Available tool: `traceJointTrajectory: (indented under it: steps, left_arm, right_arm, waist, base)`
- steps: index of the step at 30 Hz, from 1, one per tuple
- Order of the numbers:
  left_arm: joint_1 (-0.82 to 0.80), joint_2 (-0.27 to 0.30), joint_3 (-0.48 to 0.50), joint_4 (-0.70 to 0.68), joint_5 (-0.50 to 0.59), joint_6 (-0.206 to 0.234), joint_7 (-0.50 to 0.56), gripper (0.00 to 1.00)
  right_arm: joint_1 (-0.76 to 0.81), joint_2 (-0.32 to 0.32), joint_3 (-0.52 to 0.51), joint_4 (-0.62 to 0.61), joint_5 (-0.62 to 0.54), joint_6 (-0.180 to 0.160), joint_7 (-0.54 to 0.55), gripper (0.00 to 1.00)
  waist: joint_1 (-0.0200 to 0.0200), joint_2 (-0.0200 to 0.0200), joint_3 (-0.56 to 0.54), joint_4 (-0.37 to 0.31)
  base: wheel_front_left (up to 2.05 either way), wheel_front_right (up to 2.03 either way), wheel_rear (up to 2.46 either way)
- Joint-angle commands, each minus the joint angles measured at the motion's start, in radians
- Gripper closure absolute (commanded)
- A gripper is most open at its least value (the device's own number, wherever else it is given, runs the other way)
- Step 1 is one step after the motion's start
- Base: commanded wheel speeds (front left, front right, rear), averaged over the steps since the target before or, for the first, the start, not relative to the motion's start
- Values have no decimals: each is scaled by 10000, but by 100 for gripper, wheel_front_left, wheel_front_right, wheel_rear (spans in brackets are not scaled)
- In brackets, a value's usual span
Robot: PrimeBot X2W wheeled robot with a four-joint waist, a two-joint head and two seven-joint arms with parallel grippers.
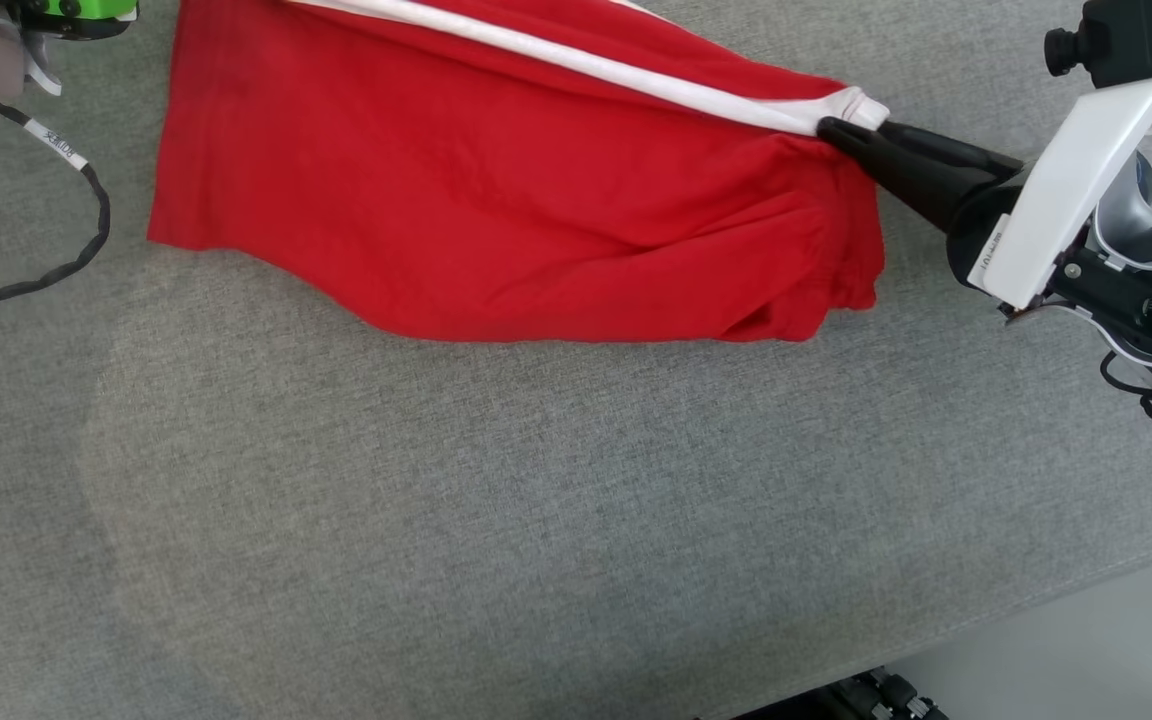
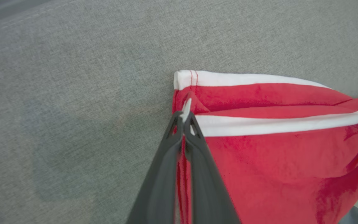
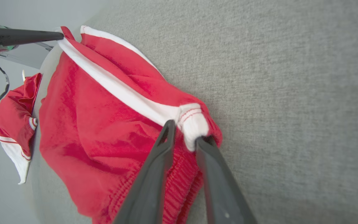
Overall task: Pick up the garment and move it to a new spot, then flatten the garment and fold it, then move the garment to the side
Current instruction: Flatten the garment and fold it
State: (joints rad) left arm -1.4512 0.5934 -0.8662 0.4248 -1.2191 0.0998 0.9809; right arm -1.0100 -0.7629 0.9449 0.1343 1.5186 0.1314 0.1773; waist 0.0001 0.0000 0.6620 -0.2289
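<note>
With the red garment (image 1: 536, 200) stretched on the grey surface (image 1: 536, 500), left gripper (image 2: 185, 116) pinched shut on one striped corner, right gripper (image 3: 186, 132) parted (hem (image 3: 193, 123) loose in the gap), back your right arm straight off without snagging it.

Grey fabric-covered surface (image 1: 536, 520) w/ red garment (image 1: 496, 210) (white side stripe) on its far half.
</note>
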Motion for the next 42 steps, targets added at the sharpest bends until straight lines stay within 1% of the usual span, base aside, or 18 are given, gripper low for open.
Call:
traceJointTrajectory:
  steps: [1,9,14,16,20,25,28,33,34,35,36,39,42]
  left_arm:
    - [-37,13,41,177,113,-121,-81,0]
    - [385,-138,-160,1098,217,-851,-586,0]
    - [1129,30,-349,1275,26,-1394,-757,0]
    - [1442,120,-458,1300,-15,-1533,-676,0]
    - [1992,257,-514,1398,-183,-1637,-703,0]
    - [2435,382,-550,1468,-458,-1655,-527,0]
    - [2667,333,-595,1551,-476,-1561,-625,0]
    - [2884,56,-547,1608,-784,-1613,-456,0]
    - [2879,10,-522,1587,-826,-1574,-411,11]
    - [2857,11,-513,1581,-845,-1537,-411,41]
    - [2822,26,-529,1566,-797,-1525,-431,100]
    - [2819,13,-551,1604,-764,-1506,-406,100]
    - [2915,-35,-542,1632,-803,-1494,-484,100]
  right_arm:
    - [64,38,-8,56,-43,-13,-69,0]
    - [480,-12,-87,19,-102,-7,-455,0]
    - [963,-148,-313,-300,-258,-5,-1275,0]
    - [1258,-225,-386,-477,-168,-5,-1551,0]
    - [1754,-384,-416,-700,-46,-5,-1855,0]
    - [2218,-529,-436,-823,85,-5,-2093,0]
    - [2451,-538,-433,-866,127,-5,-2223,0]
    - [2719,-553,-455,-860,197,-5,-2411,0]
    - [2765,-564,-449,-838,191,-5,-2437,0]
    - [2792,-564,-440,-827,191,-5,-2451,0]
    - [2835,-553,-424,-814,183,-5,-2471,0]
    - [2914,-484,-395,-767,219,-5,-2500,0]
    - [3023,-523,-395,-684,249,-5,-2515,0]
  waist:
    - [-1,0,-126,3]
    - [-1,0,-933,52]
    - [-1,0,-1517,-34]
    - [-1,0,-1662,-101]
    - [-1,0,-1821,-327]
    - [-1,0,-1862,-633]
    - [-1,0,-1833,-798]
    - [-1,0,-1854,-937]
    - [-1,0,-1870,-944]
    - [-1,0,-1883,-947]
    - [-1,0,-1899,-950]
    - [-1,0,-1962,-906]
    - [-1,0,-2104,-690]
  base:
    - [0,0,0]
    - [0,0,0]
    - [0,0,0]
    - [0,0,0]
    - [0,0,0]
    - [0,0,0]
    - [0,0,0]
    - [0,0,0]
    - [0,0,0]
    - [0,0,0]
    - [0,0,0]
    - [0,0,0]
    - [0,0,0]
